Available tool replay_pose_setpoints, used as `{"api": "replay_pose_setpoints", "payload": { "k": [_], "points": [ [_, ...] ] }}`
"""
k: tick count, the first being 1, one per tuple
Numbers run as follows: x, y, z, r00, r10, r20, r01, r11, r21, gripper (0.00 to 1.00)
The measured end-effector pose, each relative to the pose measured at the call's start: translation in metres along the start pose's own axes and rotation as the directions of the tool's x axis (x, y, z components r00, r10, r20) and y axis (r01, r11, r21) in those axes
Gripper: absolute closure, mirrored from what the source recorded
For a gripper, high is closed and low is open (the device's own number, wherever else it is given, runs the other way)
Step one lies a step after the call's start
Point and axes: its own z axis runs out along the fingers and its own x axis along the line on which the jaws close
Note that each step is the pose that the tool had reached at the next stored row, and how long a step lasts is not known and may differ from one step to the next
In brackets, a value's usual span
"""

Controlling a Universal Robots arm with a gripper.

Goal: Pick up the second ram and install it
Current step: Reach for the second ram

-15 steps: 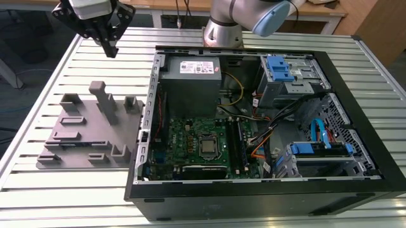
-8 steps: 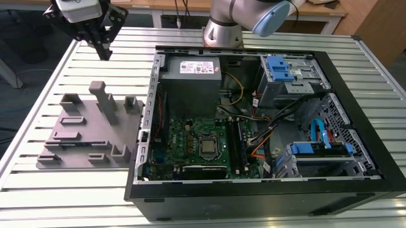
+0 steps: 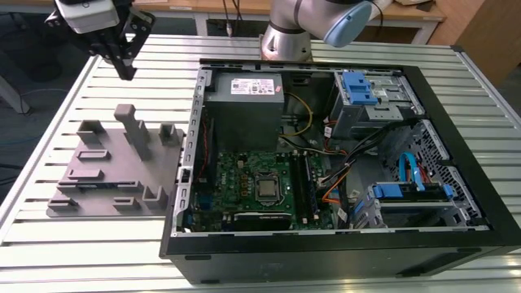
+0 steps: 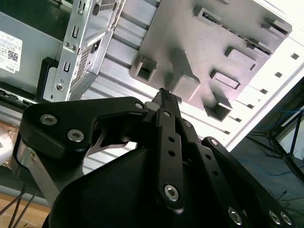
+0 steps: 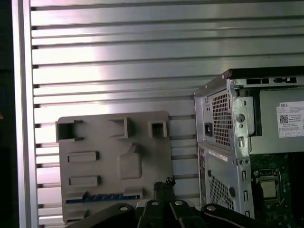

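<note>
At the exterior view's left, the pincer [image 3: 127, 73] hangs above the slatted worktop [image 3: 82, 97], fingers drawn together on nothing and well apart from the grey fixture tray [image 3: 122, 177]. The second ram [image 5: 103, 196], seen in the first wrist view as a dark bluish strip, stands on its long edge in a slot of that tray. Just beside the tray, on the exterior view's right, lies the open computer case [image 3: 326, 256], its motherboard [image 3: 244, 168] exposed.

Silver arm [image 3: 287, 33], blue joint cap [image 3: 348, 25], black screw-studded pincer [image 3: 126, 74].
</note>
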Motion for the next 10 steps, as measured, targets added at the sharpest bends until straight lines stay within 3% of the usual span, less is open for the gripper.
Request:
{"api": "replay_pose_setpoints", "payload": {
  "k": [10],
  "points": [
    [0.0072,-0.0064,0.0030,1.0000,0.000,0.0000,0.000,1.0000,0.0000,0.93]
  ]
}}
